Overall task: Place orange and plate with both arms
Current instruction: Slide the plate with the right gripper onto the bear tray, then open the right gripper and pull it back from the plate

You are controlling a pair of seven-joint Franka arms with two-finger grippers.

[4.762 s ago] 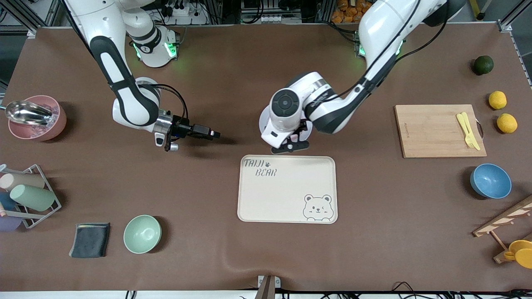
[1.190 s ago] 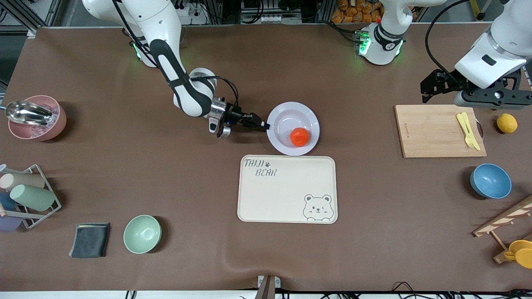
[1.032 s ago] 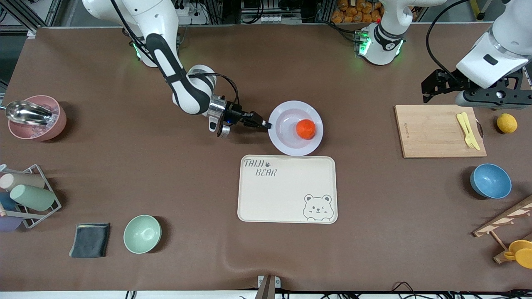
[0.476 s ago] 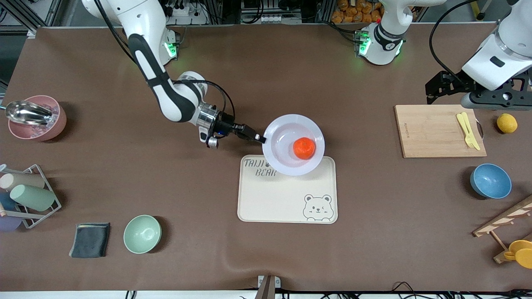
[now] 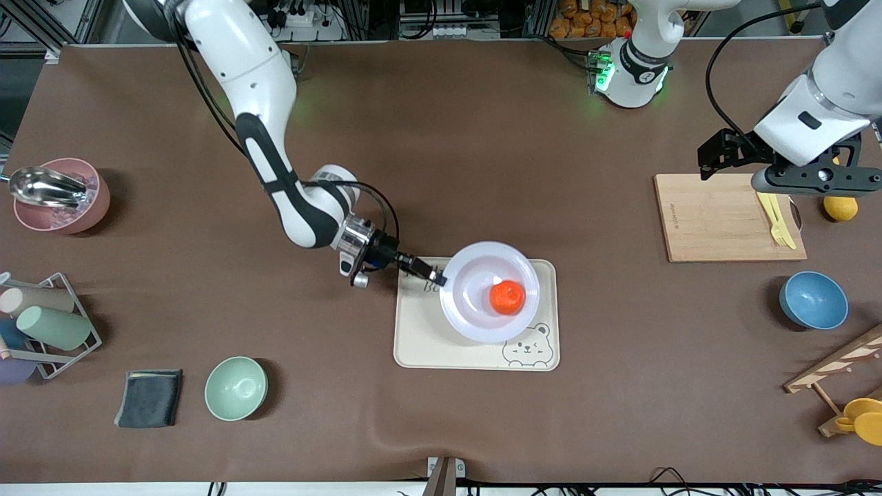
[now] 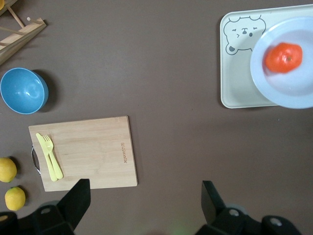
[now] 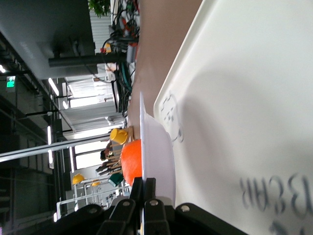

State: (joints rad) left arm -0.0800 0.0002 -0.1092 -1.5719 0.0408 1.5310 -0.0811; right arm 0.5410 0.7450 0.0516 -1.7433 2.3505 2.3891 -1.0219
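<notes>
The pale lavender plate hangs low over the cream bear-printed tray, and the orange sits in it. My right gripper is shut on the plate's rim at the edge toward the right arm's end. The right wrist view shows the plate edge-on in my right gripper, with the orange in it and the tray just under it. My left gripper waits open and holding nothing, high over the wooden cutting board. The left wrist view shows its fingers wide apart.
A yellow fork lies on the cutting board, with a lemon beside it. A blue bowl and a wooden rack stand toward the left arm's end. A green bowl, a dark cloth, a cup rack and a pink bowl lie toward the right arm's end.
My right gripper has carried the plate with the orange off the table, toward the front camera, to over the tray. The left arm has risen and moved to over the cutting board.
</notes>
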